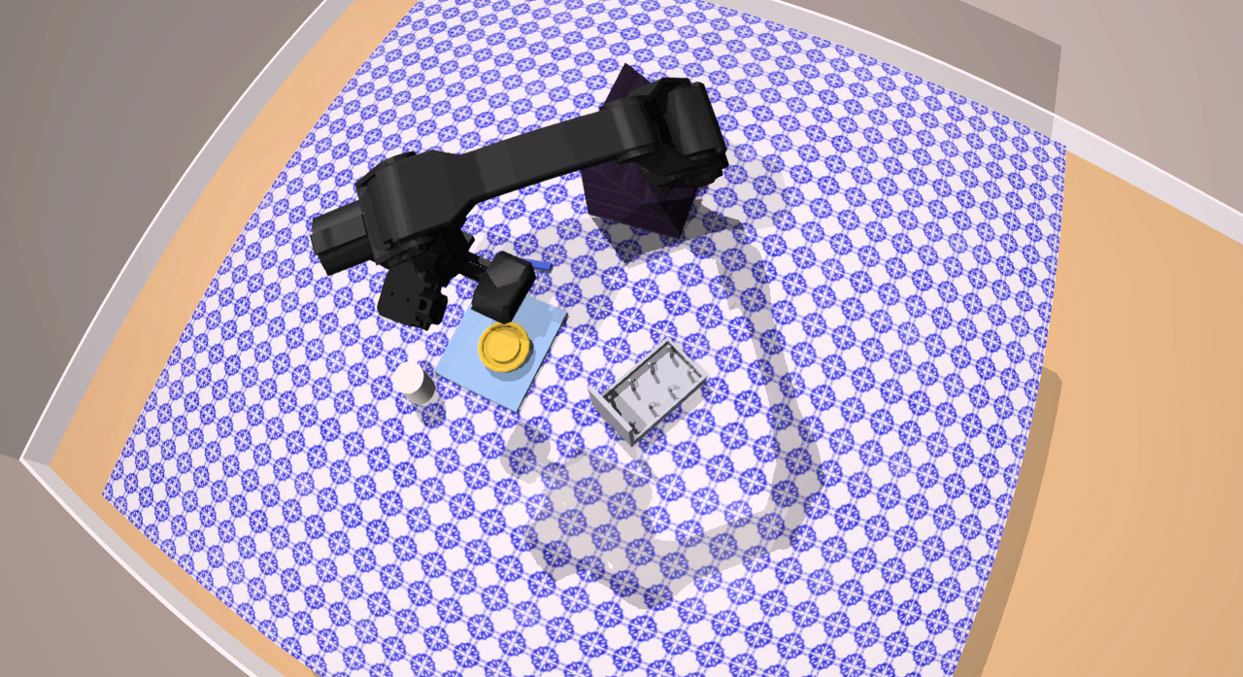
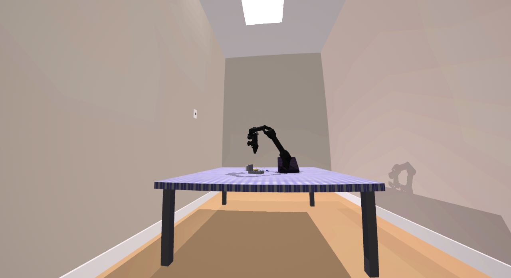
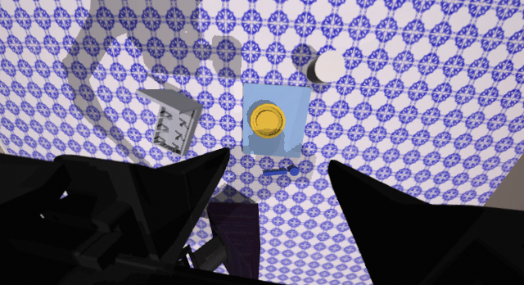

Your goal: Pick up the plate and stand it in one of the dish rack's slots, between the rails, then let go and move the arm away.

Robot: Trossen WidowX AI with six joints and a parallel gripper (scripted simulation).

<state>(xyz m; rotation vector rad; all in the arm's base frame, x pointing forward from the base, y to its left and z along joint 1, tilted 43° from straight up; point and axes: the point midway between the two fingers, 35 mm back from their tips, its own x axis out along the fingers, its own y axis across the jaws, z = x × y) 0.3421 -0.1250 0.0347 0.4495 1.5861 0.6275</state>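
Observation:
A yellow plate [image 1: 505, 346] [image 3: 267, 120] lies flat on a light blue mat [image 1: 458, 361] [image 3: 288, 97]. The grey dish rack [image 1: 611, 410] [image 3: 164, 97] with its rows of pegs stands apart from the mat, empty. My gripper [image 1: 457, 297] [image 2: 254, 150] [image 3: 277, 158] is open and empty. It hangs high above the table and points down over the mat's near edge, just short of the plate.
A white cup [image 1: 414, 383] [image 3: 326, 65] stands beside the mat. A blue spoon [image 3: 280, 171] lies between the mat and the arm's dark purple base block [image 1: 638, 194] [image 3: 235, 232]; the arm partly hides it in the overhead view.

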